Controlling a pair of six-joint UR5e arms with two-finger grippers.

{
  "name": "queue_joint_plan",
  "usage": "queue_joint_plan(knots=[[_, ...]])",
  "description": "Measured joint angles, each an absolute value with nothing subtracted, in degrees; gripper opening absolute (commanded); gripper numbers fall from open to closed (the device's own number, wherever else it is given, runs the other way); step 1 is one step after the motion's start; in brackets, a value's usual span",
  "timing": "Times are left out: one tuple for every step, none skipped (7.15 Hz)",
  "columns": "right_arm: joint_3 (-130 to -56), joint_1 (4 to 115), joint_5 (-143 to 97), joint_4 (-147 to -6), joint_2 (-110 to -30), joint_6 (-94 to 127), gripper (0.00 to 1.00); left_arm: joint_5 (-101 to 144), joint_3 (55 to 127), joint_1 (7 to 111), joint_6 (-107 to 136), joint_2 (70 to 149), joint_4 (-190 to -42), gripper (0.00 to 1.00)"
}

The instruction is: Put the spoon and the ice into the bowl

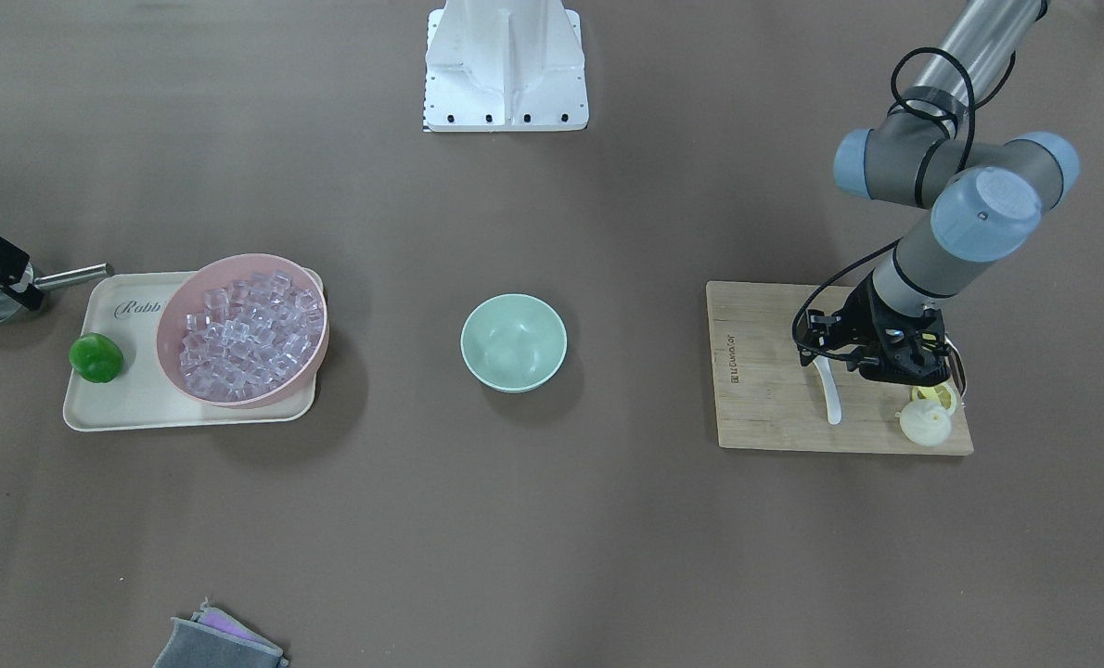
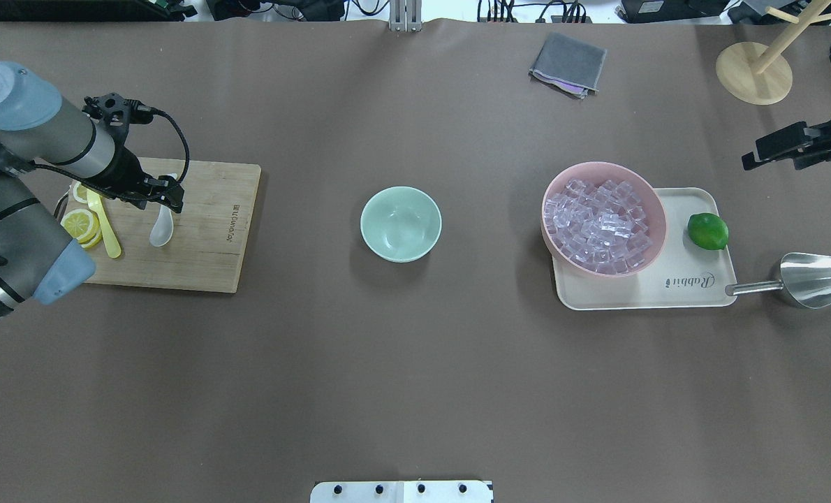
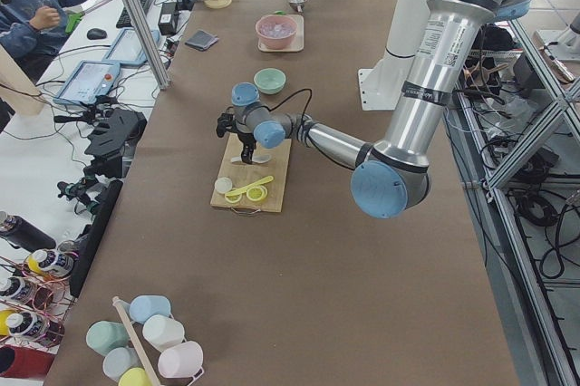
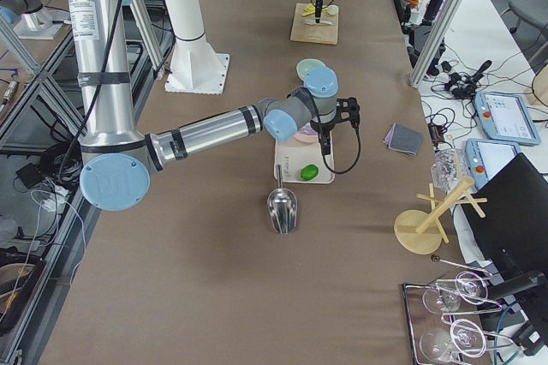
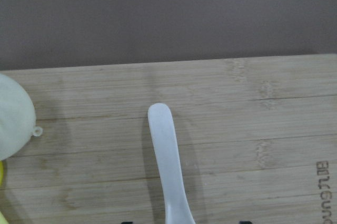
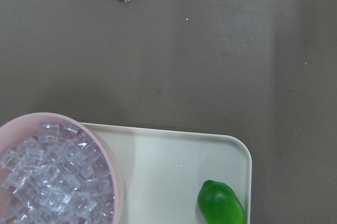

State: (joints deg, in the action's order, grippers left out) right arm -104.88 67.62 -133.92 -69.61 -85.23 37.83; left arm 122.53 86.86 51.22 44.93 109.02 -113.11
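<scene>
Left gripper point(image 2: 163, 201) hangs low over the bamboo cutting board point(image 2: 209, 237) at the left of the overhead frame. Its jaws are spread to either side of the spoon point(image 2: 162, 230) and grip nothing. I judge they are set across the narrow handle so that closing pinches it.

The spoon lies flat on the board with its long axis up-down in that frame, handle tip toward the top and scoop toward the bottom. The bowl point(image 2: 387, 241) stands mid-frame, bare inside. The ice point(image 2: 600, 227) is heaped in the pink bowl point(image 2: 601, 165) at right.

Right gripper point(image 2: 771, 150), upper right edge: I cannot tell whether it is spread or closed.
</scene>
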Motion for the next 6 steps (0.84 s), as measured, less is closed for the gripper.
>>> queue_joint_plan(knots=[[-105.27, 66.25, -132.71, -69.61, -84.80, 39.33, 0.99, 122.35, 86.26, 51.19, 44.93, 109.31, -113.14, 0.53], [-105.40, 65.44, -132.13, -69.61, -84.64, 39.93, 0.99, 122.29, 85.61, 51.17, 44.92, 109.59, -113.17, 0.52], [-105.44, 65.00, -131.89, -69.61, -84.54, 40.15, 0.99, 122.27, 84.92, 51.16, 44.91, 110.01, -113.19, 0.26], [-105.46, 64.77, -131.79, -69.61, -84.44, 40.22, 0.99, 122.26, 84.35, 51.12, 44.93, 110.44, -113.20, 0.00], [-105.46, 64.64, -131.72, -69.61, -84.41, 40.24, 0.99, 122.23, 84.08, 51.11, 44.95, 110.72, -113.20, 0.00], [-105.47, 64.54, -131.64, -69.61, -84.38, 40.25, 0.99, 122.20, 83.99, 51.13, 44.93, 110.90, -113.20, 0.00]])
